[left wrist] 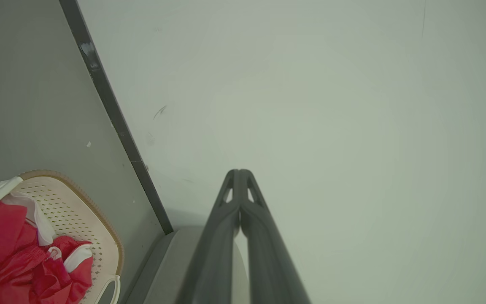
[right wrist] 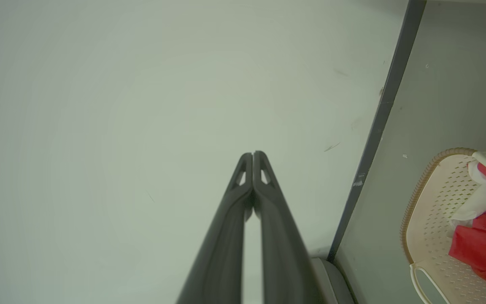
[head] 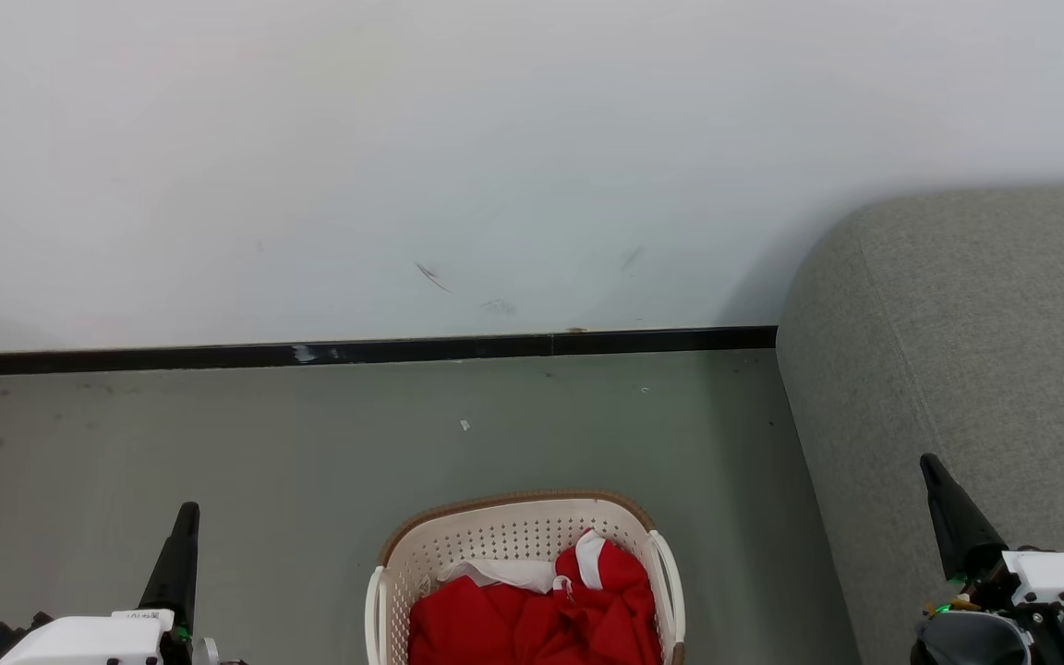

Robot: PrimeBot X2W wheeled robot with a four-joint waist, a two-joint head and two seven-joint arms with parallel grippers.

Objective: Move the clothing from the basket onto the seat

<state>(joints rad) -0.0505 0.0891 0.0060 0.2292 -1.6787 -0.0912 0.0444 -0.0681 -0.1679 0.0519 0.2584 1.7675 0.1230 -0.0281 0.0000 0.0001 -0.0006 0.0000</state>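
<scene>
The basket (head: 513, 526) is cut off by the near edge of the head view, on the floor (head: 218, 434) left of the seat (head: 975, 351), itself cropped at the right. The clothing (head: 532, 619) is seen heaped inside the basket, partly out of frame. The left claw (left wrist: 239, 172) and the right claw (right wrist: 253, 154) are seen closed, empty.

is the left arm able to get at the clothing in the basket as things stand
Probably yes: the clothing lies uncovered in the open basket, right of the left tool, nothing seen between them. The tool is shut and would need opening first.
</scene>
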